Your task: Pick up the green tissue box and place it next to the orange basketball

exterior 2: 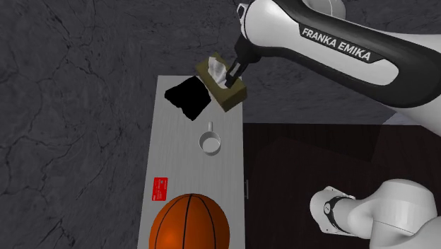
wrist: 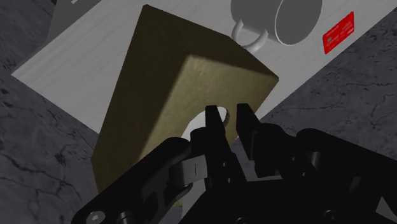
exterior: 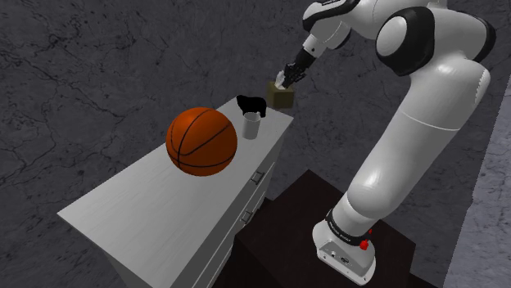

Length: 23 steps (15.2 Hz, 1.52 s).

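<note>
I'm holding the gripper (wrist: 228, 116) narrow, pinching the box (wrist: 172, 83) at its top opening, where white tissue is poking out. The olive box is hanging tilted, seemingly just off the table's (exterior: 123, 204) far corner and well apart from the ball (exterior: 201, 141). I'm judging the carry as beginning. Next I'm needing to clear the mug (exterior: 251, 125). The box's long axis is lying askew to the table's length, with the opening facing the gripper.
</note>
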### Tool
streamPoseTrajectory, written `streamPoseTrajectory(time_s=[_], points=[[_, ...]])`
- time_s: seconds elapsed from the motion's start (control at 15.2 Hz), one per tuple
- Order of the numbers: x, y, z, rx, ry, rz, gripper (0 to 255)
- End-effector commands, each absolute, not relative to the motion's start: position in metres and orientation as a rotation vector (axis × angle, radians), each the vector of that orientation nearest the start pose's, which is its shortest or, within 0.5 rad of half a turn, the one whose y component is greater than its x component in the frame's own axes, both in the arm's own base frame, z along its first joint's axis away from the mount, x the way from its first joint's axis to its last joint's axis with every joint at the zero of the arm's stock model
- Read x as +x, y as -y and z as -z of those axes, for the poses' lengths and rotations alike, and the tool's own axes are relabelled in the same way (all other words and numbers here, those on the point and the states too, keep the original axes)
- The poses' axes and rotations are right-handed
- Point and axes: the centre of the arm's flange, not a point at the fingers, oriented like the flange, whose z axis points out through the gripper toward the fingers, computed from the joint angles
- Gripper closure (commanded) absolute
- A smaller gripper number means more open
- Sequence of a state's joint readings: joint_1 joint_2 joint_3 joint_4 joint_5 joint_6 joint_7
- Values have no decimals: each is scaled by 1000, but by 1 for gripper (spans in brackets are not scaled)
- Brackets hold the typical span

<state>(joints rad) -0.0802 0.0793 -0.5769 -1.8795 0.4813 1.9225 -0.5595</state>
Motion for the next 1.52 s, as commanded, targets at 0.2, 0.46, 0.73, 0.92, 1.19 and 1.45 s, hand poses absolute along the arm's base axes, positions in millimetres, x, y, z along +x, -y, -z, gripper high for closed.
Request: streamPoseTrajectory(time_s=[0.2, 0.46, 0.73, 0.92, 1.19, 1.45], points=[[483, 322, -502, -2756, -374, 304, 255], [483, 322, -523, -2756, -374, 304, 255], [483, 322, -544, -2756, -374, 304, 255], [483, 322, -560, -2756, -374, 304, 255], [483, 322, -581, -2756, -374, 304, 255], [483, 322, -602, -2756, -374, 304, 255]])
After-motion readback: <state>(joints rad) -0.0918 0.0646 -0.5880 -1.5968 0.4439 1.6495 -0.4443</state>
